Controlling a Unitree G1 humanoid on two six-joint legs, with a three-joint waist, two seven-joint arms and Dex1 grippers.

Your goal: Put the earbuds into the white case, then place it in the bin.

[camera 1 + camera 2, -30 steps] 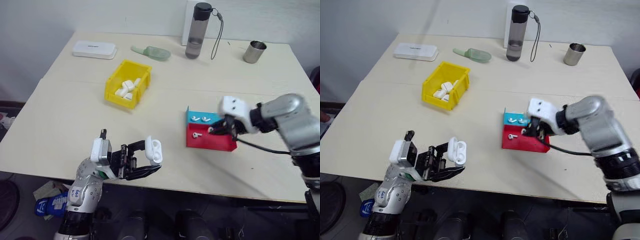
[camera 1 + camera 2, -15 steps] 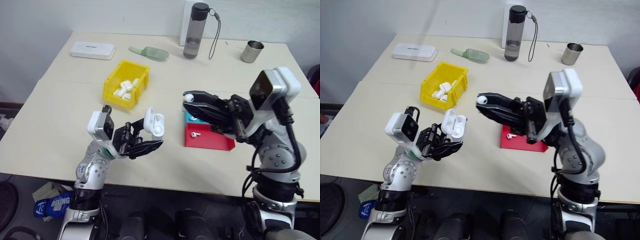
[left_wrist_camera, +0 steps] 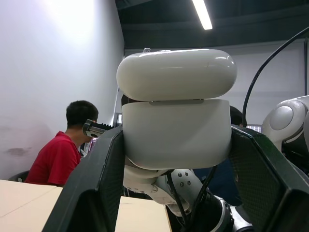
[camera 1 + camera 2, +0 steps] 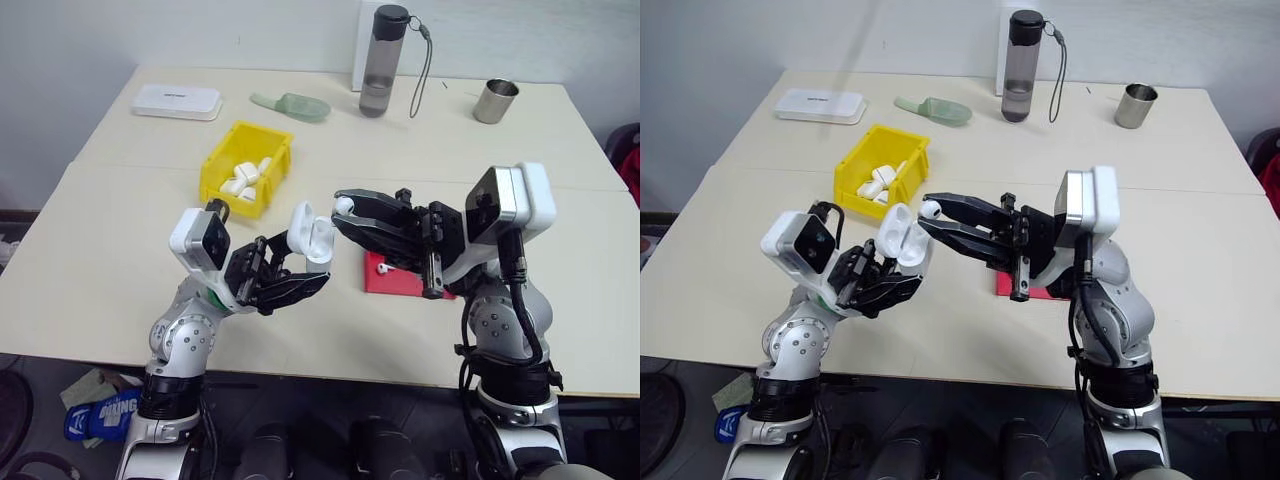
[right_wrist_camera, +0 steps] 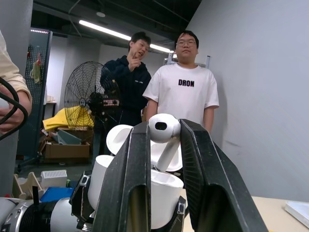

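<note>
My left gripper [image 4: 300,265] is shut on the white case [image 4: 308,235], held above the table's front with its lid flipped open. In the left wrist view the case [image 3: 176,111] sits clamped between the two black fingers [image 3: 96,183]. My right gripper [image 4: 345,212] is shut on one of the earbuds [image 4: 345,207], its tip right beside the case's open mouth. The right wrist view has that earbud [image 5: 164,128] pinched between the fingers, stem down, just above the case [image 5: 154,191]. Another earbud [image 4: 384,267] lies in the red tray [image 4: 400,285]. The yellow bin [image 4: 225,200] stands farther back on the left.
Several white cases lie in the bin. A flat white box [image 4: 176,100], a green scoop [image 4: 293,104], a dark bottle [image 4: 378,60] and a metal cup [image 4: 495,100] line the table's far side. People stand in the room beyond [image 5: 181,92].
My right gripper lifted off the red tray and swung left with an earbud, up to the open case. My left gripper raised the case a little.
</note>
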